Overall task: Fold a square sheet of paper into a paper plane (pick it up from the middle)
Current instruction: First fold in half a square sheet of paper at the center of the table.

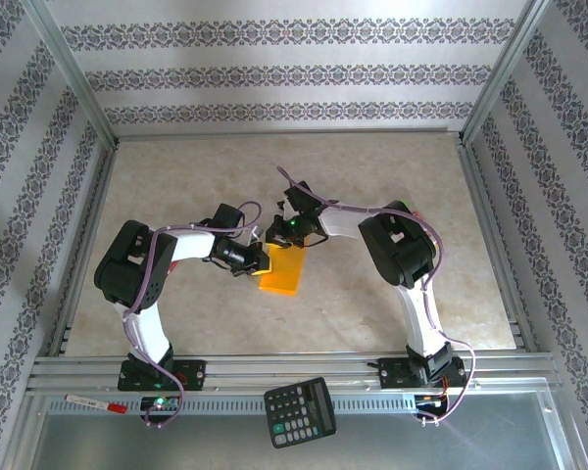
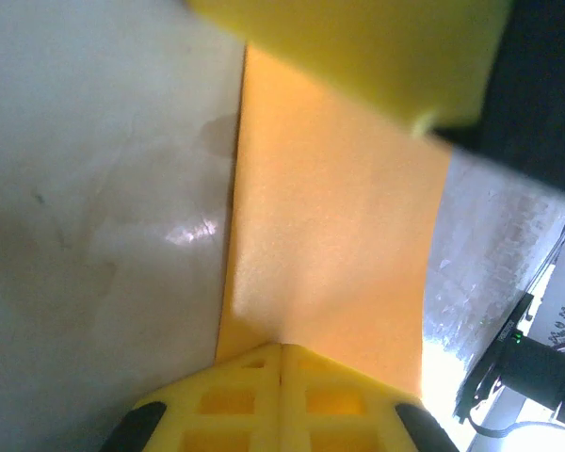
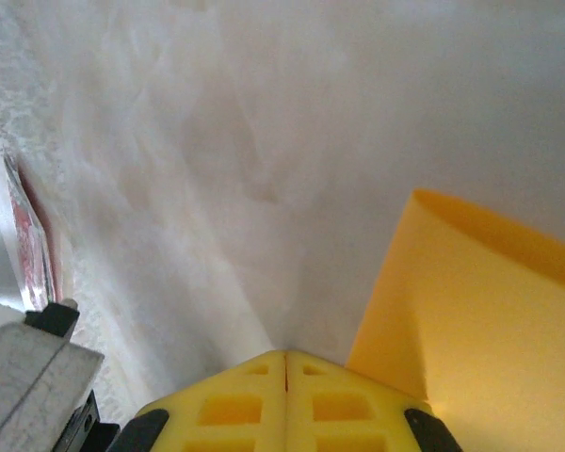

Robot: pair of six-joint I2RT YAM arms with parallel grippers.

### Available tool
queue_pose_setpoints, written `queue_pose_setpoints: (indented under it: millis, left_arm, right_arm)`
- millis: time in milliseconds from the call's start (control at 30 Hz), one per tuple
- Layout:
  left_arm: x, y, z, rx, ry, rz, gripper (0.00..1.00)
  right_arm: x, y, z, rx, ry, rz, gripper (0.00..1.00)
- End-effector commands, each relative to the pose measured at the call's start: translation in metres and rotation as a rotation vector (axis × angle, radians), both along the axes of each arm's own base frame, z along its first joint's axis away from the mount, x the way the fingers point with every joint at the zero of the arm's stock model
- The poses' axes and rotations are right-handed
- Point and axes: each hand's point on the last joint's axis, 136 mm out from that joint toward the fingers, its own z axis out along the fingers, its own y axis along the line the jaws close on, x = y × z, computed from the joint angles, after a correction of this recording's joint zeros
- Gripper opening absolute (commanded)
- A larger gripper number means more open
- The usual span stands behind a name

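surface: pale marble table [image 1: 372, 176], patterned walls around it
left gripper [image 2: 282, 350]: fingers together, clamped on the square sheet of paper [image 2: 339, 235]
right gripper [image 3: 285, 358]: fingers together, sheet just beside them, grip unclear
sheet: centre of the top view
room: bare marble toward the upper frame, calculator [image 1: 299, 411] at the lower edge

Paper [image 1: 282, 272], thin, smooth, matt orange-yellow sheet, table [image 1: 372, 176], polished marble-look top with glossy glare, left fingers [image 2: 235, 400], moulded yellow plastic, waffled, satin, rails [image 1: 274, 370], bare brushed metal, calculator [image 1: 300, 411], black plastic, arms [image 1: 137, 264], smooth black and white plastic shells.
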Motion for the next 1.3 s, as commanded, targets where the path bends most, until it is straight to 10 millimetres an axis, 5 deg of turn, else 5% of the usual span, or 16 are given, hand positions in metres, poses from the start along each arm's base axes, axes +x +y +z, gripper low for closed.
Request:
queue_pose_setpoints:
  millis: [0,1067,1267]
  left_arm:
    - [-0.060,0.044,-0.052,0.232,0.241,0.011,0.00]
    - [-0.065,0.042,-0.050,0.231,0.226,-0.004,0.00]
    - [-0.063,0.040,-0.050,0.229,0.223,-0.006,0.00]
  right_arm:
    - [0.024,-0.025,-0.023,-0.103,-0.016,-0.057,0.01]
    - [0.087,-0.066,-0.027,-0.166,0.052,-0.225,0.00]
    - [0.096,-0.069,-0.005,-0.099,0.031,-0.240,0.00]
